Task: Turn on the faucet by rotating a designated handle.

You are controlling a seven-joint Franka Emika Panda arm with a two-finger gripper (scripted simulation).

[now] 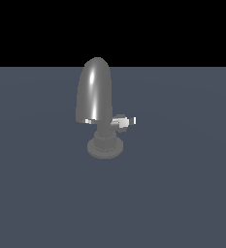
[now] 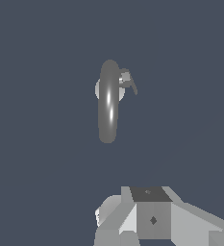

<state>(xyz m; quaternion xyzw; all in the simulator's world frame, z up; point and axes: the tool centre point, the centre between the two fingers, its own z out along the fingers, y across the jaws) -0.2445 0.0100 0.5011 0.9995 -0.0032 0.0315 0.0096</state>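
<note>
The faucet [image 1: 94, 92] is a glossy grey fixture standing upright on a round disc base, slightly to the exterior view's left of centre. Its handle [image 1: 125, 121], a short silver lever with a whitish tip, sticks out from the neck toward the exterior view's right. The wrist view looks down on the faucet [image 2: 108, 103] from above, with the handle [image 2: 128, 81] beside the neck. Only grey-white blocky parts of my gripper [image 2: 152, 218] show at that picture's edge, well apart from the faucet. Its fingers are not distinguishable. The gripper does not appear in the exterior view.
The faucet stands on a flat dark blue-grey floor [image 1: 182, 193] that stretches in all directions. Beyond the floor's far edge is black background.
</note>
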